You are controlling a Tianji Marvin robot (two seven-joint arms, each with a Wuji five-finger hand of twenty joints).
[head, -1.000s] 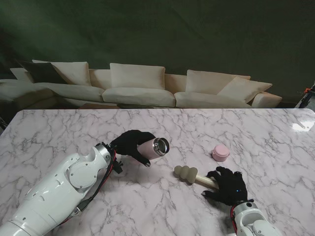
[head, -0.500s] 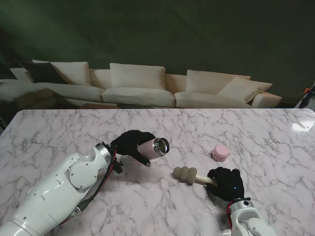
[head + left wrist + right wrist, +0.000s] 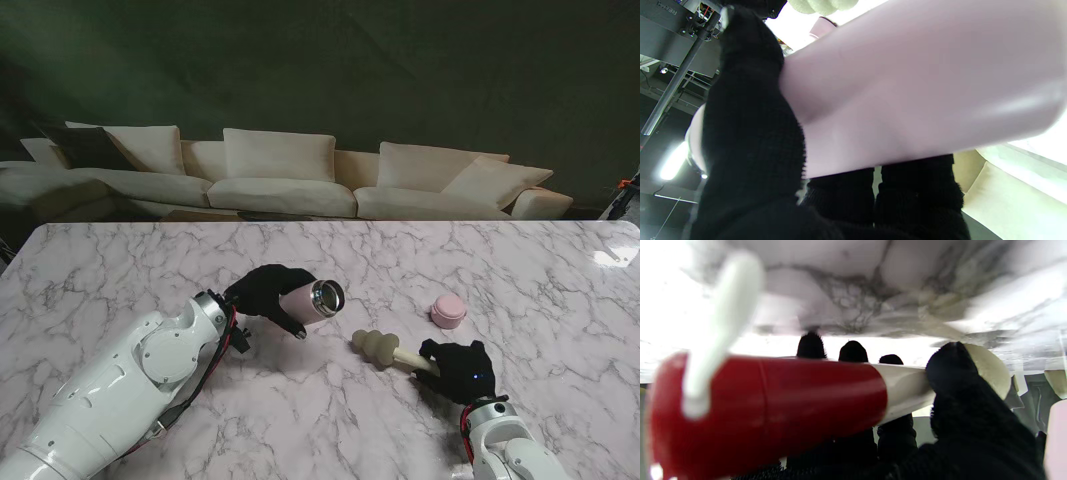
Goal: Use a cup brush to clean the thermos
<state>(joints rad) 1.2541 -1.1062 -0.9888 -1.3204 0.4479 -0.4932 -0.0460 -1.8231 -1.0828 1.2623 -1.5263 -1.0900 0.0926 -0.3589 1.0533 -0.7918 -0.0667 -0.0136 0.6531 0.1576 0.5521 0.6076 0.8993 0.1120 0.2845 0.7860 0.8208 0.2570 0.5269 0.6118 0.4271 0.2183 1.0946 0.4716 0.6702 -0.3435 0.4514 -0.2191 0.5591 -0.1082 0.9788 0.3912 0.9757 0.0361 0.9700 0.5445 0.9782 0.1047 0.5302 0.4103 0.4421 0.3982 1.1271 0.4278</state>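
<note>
From the stand view, the left hand (image 3: 268, 291) sits at the centre of the frame, its fingers wrapped round the pink thermos (image 3: 312, 301), which is held off the marble tabletop (image 3: 120, 270) with its steel mouth tipped toward the right of the frame. Lower right of centre, the right hand (image 3: 457, 371) is closing its fingers on the handle of the cup brush (image 3: 385, 349), whose pale lobed head points at the thermos but stands apart from it. A pink lid (image 3: 448, 310) rests on the tabletop just beyond the brush.

In the left wrist view the thermos (image 3: 913, 86) fills most of the frame, smooth and rigid; that glossy wall looks slippery, so a full wrap round the mid-body is probably the safest hold. The black-gloved fingers (image 3: 753, 133) press flat against it on both sides.

In the right wrist view the cup brush (image 3: 780, 400) crosses the frame, red grip and cream shaft, with a white hanging loop at the red end. It seems light and stiff in the handle, soft at the head. The fingers (image 3: 960, 386) curl over the shaft; the blur makes it hard to tell how firmly.
</note>
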